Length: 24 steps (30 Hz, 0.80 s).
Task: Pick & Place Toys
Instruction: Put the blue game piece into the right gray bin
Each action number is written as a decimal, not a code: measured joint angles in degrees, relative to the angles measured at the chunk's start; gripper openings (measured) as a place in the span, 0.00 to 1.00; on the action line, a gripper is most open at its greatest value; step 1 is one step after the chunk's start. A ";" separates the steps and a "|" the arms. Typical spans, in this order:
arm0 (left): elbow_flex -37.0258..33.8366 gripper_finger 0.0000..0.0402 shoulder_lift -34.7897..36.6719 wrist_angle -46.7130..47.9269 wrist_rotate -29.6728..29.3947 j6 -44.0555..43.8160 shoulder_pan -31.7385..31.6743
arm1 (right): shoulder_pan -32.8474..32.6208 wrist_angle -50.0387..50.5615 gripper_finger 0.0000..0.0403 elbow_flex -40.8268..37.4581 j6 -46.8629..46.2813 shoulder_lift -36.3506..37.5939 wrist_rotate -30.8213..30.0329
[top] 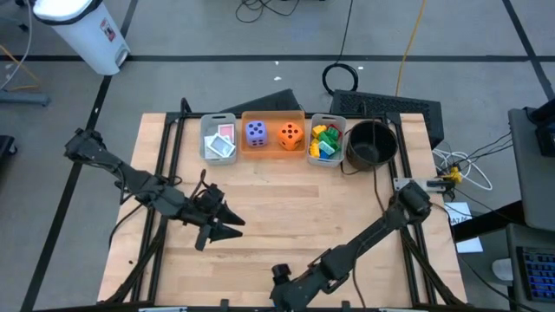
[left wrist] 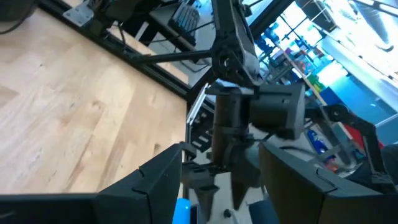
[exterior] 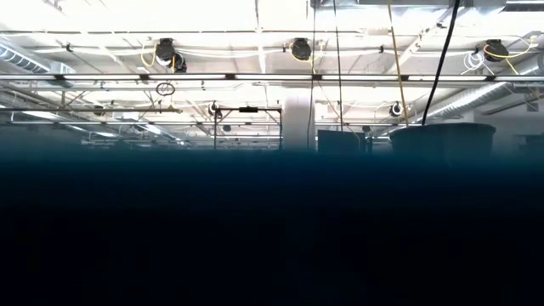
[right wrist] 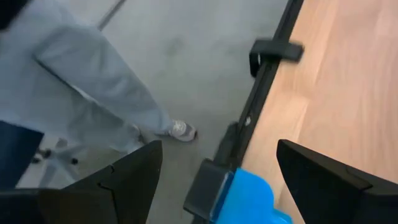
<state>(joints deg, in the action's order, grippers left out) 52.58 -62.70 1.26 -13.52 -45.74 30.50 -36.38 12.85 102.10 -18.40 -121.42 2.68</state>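
The toys lie in bins along the table's far edge. Picture cards lie in a grey bin. A purple die and an orange die sit in the orange bin. Coloured bricks fill a second grey bin. My left gripper is open and empty over the table's left middle; its fingers also show spread in the left wrist view. My right gripper is open and empty at the table's near edge; in the right wrist view it points past that edge at the floor.
A black round bowl stands right of the bins. Bare wood lies between the bins and the grippers. A person's leg and shoe show on the floor beyond the near edge. The low view shows the ceiling and the bowl's rim above a dark blur.
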 joint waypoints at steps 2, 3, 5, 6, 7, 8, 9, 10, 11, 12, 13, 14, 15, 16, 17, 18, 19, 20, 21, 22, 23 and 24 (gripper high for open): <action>0.00 0.54 0.00 0.46 0.00 -0.67 0.02 | 0.00 0.81 0.75 -0.06 0.80 -0.96 0.10; 0.00 0.54 0.00 0.42 0.02 -0.91 0.04 | 0.00 1.28 0.75 -0.06 1.30 -1.26 -0.36; 0.00 0.54 0.00 0.40 0.00 -0.95 0.22 | 0.04 3.05 0.75 -0.06 1.53 -1.53 -2.60; 0.00 0.54 0.00 0.39 -0.04 -0.96 0.33 | 0.29 3.22 0.75 -0.41 1.64 -1.53 -3.48; 0.00 0.54 0.00 0.38 -0.03 -0.96 0.39 | 0.48 3.45 0.75 -0.84 1.74 -1.55 -4.08; 0.00 0.54 0.00 0.35 -0.04 -0.96 0.39 | 0.77 3.76 0.75 -1.31 1.78 -1.58 -4.13; 0.00 0.54 0.00 0.37 -0.02 -0.96 0.39 | 1.11 3.81 0.75 -1.86 1.94 -1.63 -4.14; 0.00 0.54 0.00 0.37 -0.02 -0.96 0.39 | 1.30 3.76 0.75 -2.42 1.99 -1.64 -4.12; 0.00 0.54 0.00 0.37 -0.04 -0.98 0.39 | 1.49 3.80 0.75 -3.00 1.99 -1.64 -4.12; 0.00 0.54 0.00 0.35 -0.04 -0.98 0.39 | 1.62 3.84 0.75 -3.61 1.99 -1.64 -4.11; 0.00 0.54 0.00 0.33 -0.04 -1.01 0.39 | 1.59 3.72 0.75 -4.22 1.99 -1.64 -3.90; 0.00 0.54 0.00 0.34 -0.06 -1.09 0.39 | 1.53 3.68 0.75 -4.88 1.99 -1.64 -3.07; 0.00 0.54 0.00 0.34 -0.04 -1.26 0.39 | 1.44 3.79 0.75 -5.51 1.98 -1.64 -1.72; 0.00 0.54 0.00 0.34 -0.04 -1.36 0.39 | 1.38 3.85 0.75 -6.07 1.96 -1.64 -0.58; 0.00 0.54 0.00 0.35 -0.04 -1.37 0.39 | 1.27 3.93 0.75 -6.49 1.76 -1.66 0.50; 0.00 0.54 0.00 0.35 -0.04 -1.44 0.39 | 1.09 3.95 0.75 -6.76 1.25 -1.67 0.68; 0.00 0.54 0.00 0.35 -0.04 -1.44 0.39 | 0.87 3.87 0.75 -6.91 0.91 -1.67 0.61; 0.00 0.54 0.00 0.35 -0.04 -1.44 0.39 | 0.60 3.79 0.75 -6.92 0.84 -1.67 0.59; 0.00 0.54 0.00 0.35 -0.04 -1.44 0.39 | 0.32 3.59 0.75 -6.92 0.96 -1.67 0.59; 0.00 0.54 0.00 0.35 -0.04 -1.44 0.39 | -0.01 3.49 0.75 -6.92 1.16 -1.67 0.40; 0.00 0.54 0.00 0.35 -0.04 -1.44 0.39 | -0.37 3.38 0.75 -6.92 1.23 -1.67 0.31; 0.00 0.54 0.00 0.35 -0.04 -1.44 0.39 | -0.80 3.12 0.75 -6.92 1.27 -1.67 0.12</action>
<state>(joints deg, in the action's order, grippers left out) 52.58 -62.70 1.61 -13.56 -47.18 30.89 -37.18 15.97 95.18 -17.13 -123.09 2.79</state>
